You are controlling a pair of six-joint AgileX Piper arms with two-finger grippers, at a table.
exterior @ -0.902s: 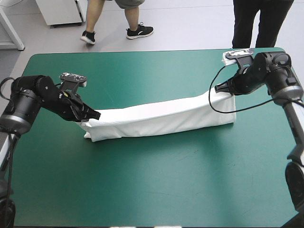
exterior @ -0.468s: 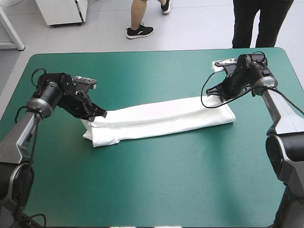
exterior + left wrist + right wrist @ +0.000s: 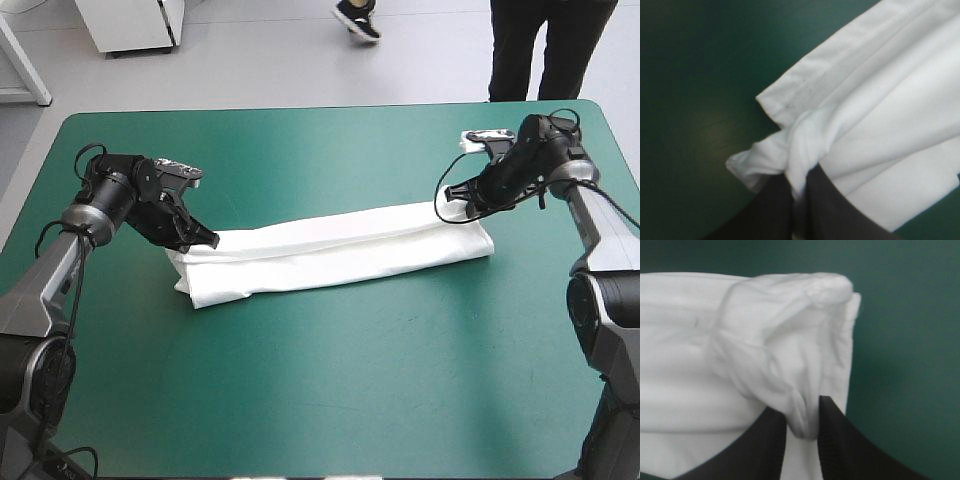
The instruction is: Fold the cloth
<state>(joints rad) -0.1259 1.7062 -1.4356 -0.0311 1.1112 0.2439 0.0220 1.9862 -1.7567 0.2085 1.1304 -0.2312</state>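
I see both jaws at the T-shirt (image 3: 340,250): left gripper (image 3: 207,240) clamped on one end, right gripper (image 3: 452,193) opening opposite.

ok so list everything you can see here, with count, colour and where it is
white cloth T-shirt: one, white, folded into a long band lying across the middle of the table
table with teal-green cover: one, teal-green, under everything
left pincer: one, black, shut on the T-shirt's left end
right pincer: one, black, opening at the T-shirt's right end
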